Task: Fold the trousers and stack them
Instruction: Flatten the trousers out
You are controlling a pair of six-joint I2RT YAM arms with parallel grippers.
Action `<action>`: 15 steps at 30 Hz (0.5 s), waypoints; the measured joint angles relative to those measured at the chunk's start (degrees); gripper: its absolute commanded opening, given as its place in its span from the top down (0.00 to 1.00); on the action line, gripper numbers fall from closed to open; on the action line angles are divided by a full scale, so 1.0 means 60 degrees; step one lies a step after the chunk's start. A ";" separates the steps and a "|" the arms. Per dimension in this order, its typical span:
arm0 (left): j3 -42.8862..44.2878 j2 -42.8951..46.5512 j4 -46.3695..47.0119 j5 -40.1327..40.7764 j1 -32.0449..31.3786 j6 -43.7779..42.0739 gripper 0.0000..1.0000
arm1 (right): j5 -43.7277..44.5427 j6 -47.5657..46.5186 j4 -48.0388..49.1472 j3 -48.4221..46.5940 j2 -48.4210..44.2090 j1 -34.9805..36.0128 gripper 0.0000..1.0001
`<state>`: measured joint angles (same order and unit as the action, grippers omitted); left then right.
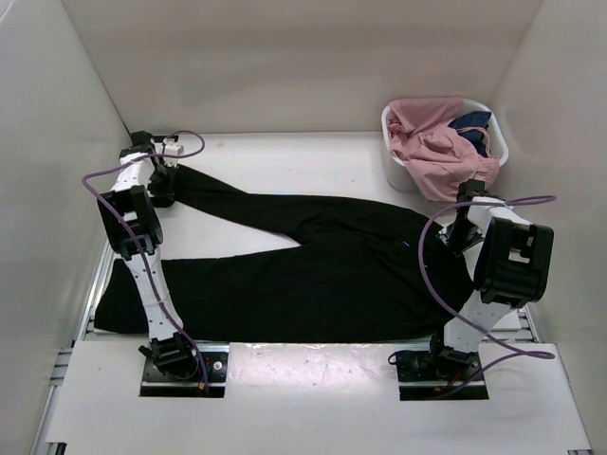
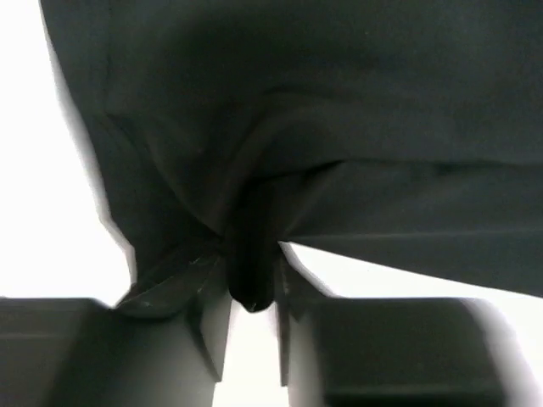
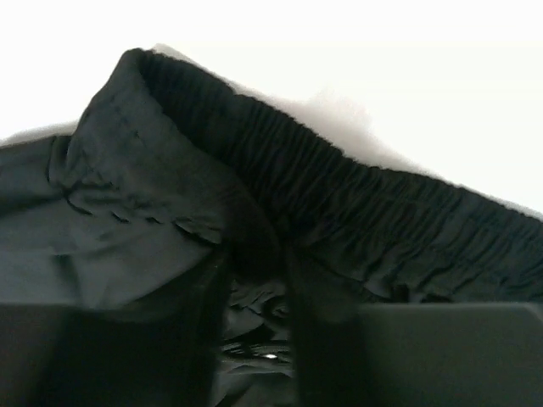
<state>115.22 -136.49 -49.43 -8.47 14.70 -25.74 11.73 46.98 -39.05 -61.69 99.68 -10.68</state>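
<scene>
– Top external: where do the trousers (image 1: 313,270) lie, from your seat?
– Flat on the worktop (image 1: 285,156), with the waistband (image 3: 356,203) just beside the basket (image 1: 393,142) and the legs running well away from it. I have my right end effector (image 3: 259,275) clamped on that waistband. My left end effector (image 2: 252,263) is pinched tight on a leg end far from the basket. I hold both ends, I judge, to fold them lengthwise.

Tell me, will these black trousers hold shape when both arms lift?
Probably floppy: the trousers bunch into folds where the left gripper pinches them. Likely to sag between the widely spaced grips. The gathered waistband in the right gripper may stretch.
</scene>
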 measured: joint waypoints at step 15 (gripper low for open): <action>-0.6324 0.4371 -0.0095 0.1053 0.0193 -0.0962 0.18 | 0.0408 -0.0087 -0.0867 0.1275 -0.1570 -0.0299 0.47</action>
<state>77.28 -110.26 -50.00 -2.15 15.86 -31.51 14.17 46.46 -44.25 -54.04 90.26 -12.47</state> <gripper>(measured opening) 0.780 0.298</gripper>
